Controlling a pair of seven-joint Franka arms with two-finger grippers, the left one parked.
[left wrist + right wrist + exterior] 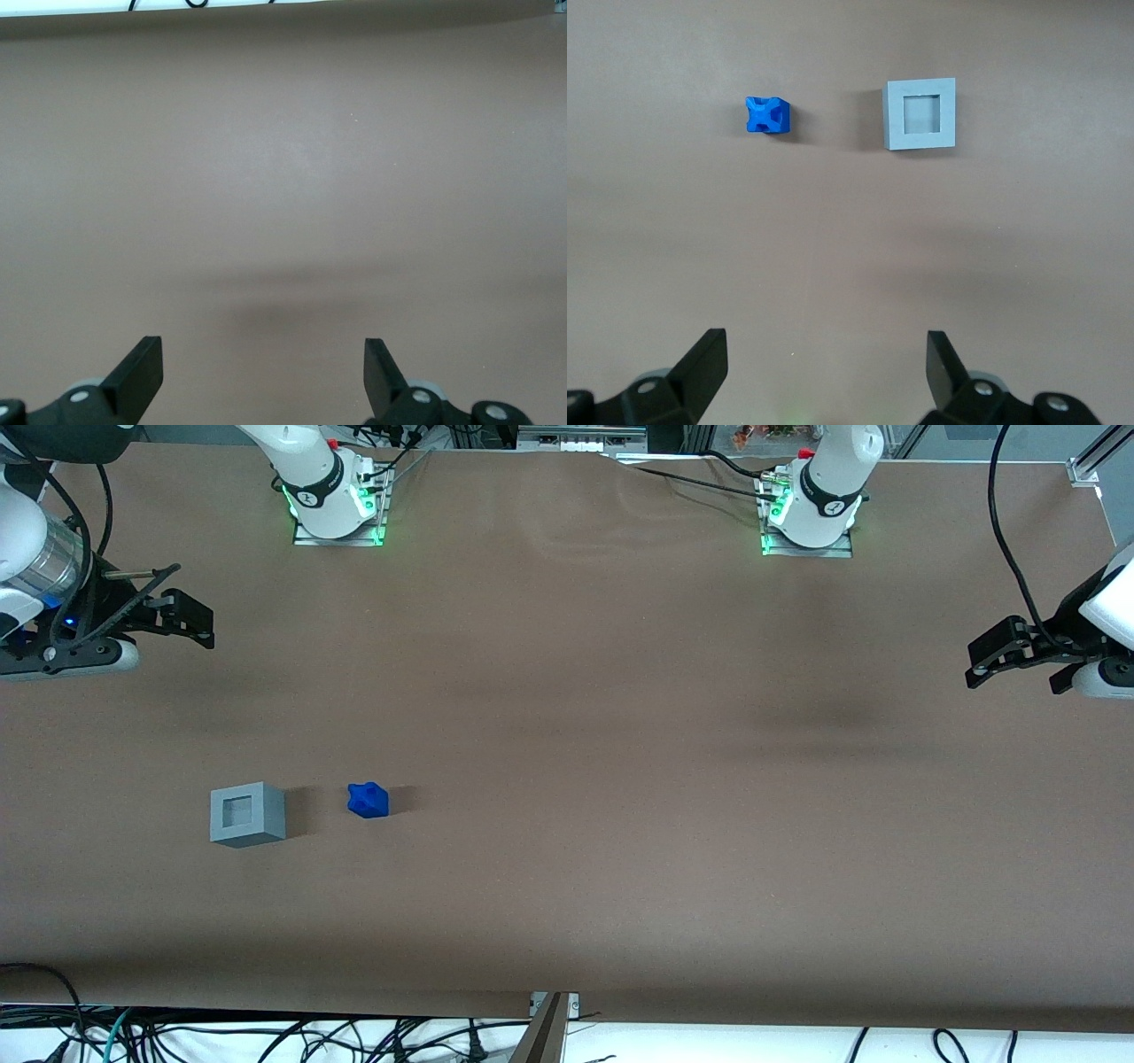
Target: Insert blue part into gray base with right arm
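Note:
The blue part [368, 800] lies on the brown table beside the gray base [247, 814], a short gap apart; its knobbly end shows in the right wrist view [767, 116]. The gray base [920, 114] sits with its square socket facing up. My right arm's gripper [190, 620] hangs open and empty above the table at the working arm's end, farther from the front camera than both objects. In the wrist view its fingers [709, 359] stand wide apart over bare table, the gripper [826, 363] well short of both objects.
Two arm bases [337, 505] [811, 514] are bolted at the table's back edge. Cables hang below the front edge [266, 1036]. The brown table surface [620, 779] stretches toward the parked arm's end.

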